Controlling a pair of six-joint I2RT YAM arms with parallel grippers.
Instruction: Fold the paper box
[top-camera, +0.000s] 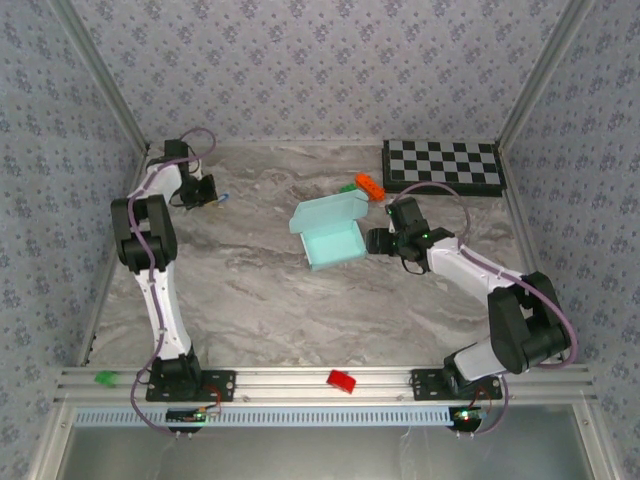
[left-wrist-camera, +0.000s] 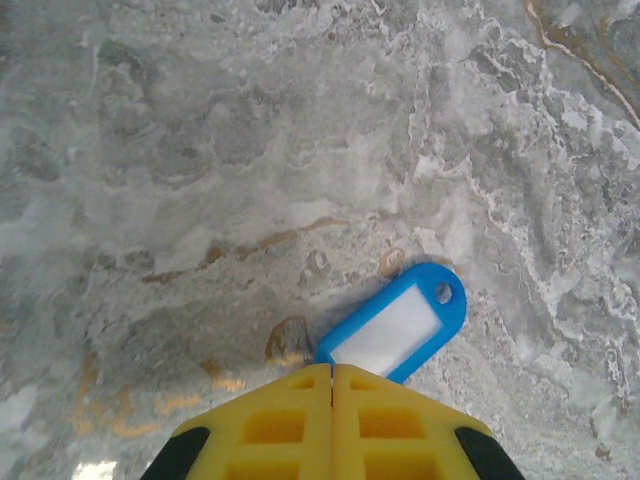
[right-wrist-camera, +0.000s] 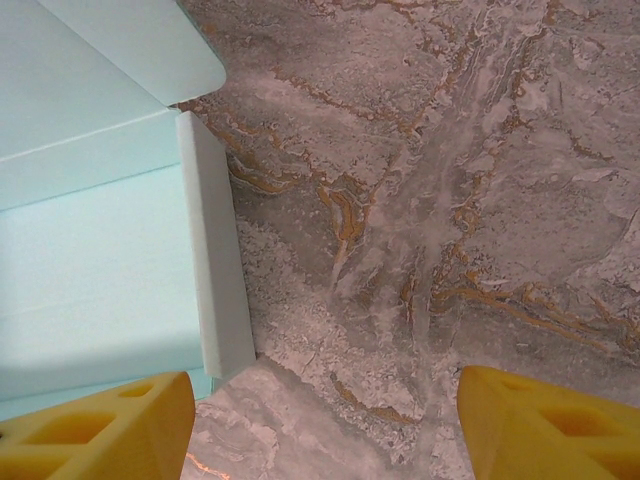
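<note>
The paper box (top-camera: 335, 243) is pale aqua and lies open mid-table, its lid flap (top-camera: 328, 212) leaning back. In the right wrist view its floor (right-wrist-camera: 95, 270) and right side wall (right-wrist-camera: 215, 250) fill the left. My right gripper (top-camera: 378, 241) (right-wrist-camera: 325, 440) stands open just beside that wall. Its left finger (right-wrist-camera: 100, 430) is over the box's corner and the other is over bare table. My left gripper (top-camera: 208, 195) (left-wrist-camera: 332, 375) is far from the box at the back left. It is shut, its yellow fingertips pressed together with no gap.
A blue key tag with a white insert (left-wrist-camera: 398, 322) lies on the table right at my left fingertips. A black-and-white checkerboard (top-camera: 443, 165) sits back right, with an orange piece (top-camera: 369, 185) near it. A red block (top-camera: 342, 380) and a green one (top-camera: 103, 378) rest on the front rail.
</note>
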